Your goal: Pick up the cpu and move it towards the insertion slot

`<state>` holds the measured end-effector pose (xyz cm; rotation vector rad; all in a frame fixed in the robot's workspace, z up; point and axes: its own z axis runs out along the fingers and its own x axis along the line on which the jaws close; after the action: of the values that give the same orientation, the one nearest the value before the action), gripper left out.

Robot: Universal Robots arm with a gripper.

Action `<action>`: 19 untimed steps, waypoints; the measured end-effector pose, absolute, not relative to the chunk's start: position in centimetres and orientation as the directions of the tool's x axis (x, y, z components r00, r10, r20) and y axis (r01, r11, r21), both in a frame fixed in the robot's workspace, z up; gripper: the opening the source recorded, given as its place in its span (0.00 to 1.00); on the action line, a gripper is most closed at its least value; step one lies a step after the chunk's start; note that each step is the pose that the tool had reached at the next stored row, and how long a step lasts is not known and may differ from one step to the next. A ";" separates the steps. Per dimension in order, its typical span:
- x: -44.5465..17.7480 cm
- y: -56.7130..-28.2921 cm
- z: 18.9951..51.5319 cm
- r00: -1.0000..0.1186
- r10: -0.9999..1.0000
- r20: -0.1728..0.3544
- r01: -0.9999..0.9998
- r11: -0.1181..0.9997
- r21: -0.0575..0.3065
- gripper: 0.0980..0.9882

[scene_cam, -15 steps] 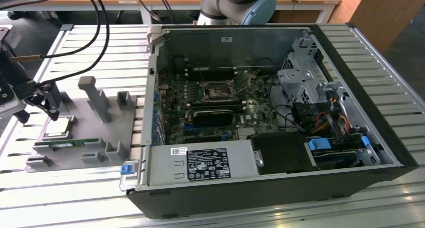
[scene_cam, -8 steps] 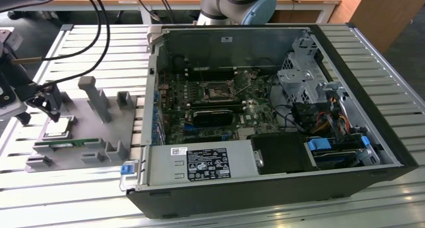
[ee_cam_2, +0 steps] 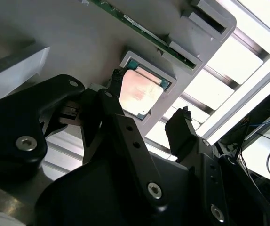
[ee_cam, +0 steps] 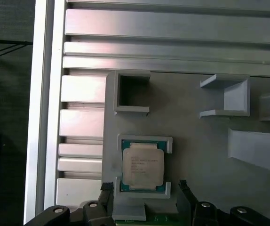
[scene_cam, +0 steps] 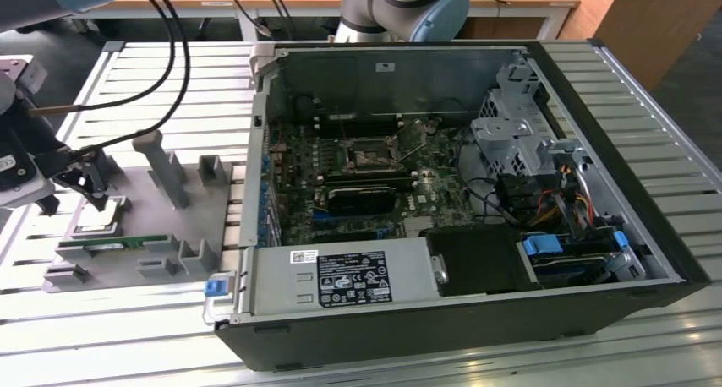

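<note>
Chip nested

At the exterior view's left my gripper (scene_cam: 77, 203) hangs, jaws spread, over the cpu (ee_cam: 143, 165) in its grey fixture (ee_cam: 196, 150). Light, stiff, fragile, I judge: pinch opposite edges. The insertion slot (scene_cam: 370, 157) lies well apart, to that view's right.

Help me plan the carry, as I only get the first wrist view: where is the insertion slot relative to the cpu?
Observer: The insertion slot is on the motherboard inside the open computer case, toward the exterior view's right of the cpu.
Operator: Anything between them?
Observer: Yes, the case's upright metal wall stands between the grey holder and the slot.
Operator: Is it gripped yet?
Observer: No. In the second wrist view the claw is open, one finger clearly apart from the cpu, which lies in its pocket.
</note>
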<state>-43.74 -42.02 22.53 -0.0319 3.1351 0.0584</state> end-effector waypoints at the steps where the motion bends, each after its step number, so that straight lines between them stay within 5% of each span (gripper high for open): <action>1: -43.7 -41.8 22.4 -1.000 -0.020 -0.006 -0.020 0.999 0.037 0.62; 19: -43.8 -40.8 19.2 -1.000 -0.020 -0.007 -0.021 0.999 0.037 0.70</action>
<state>-43.77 -40.75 19.22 -0.0320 3.1344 0.0586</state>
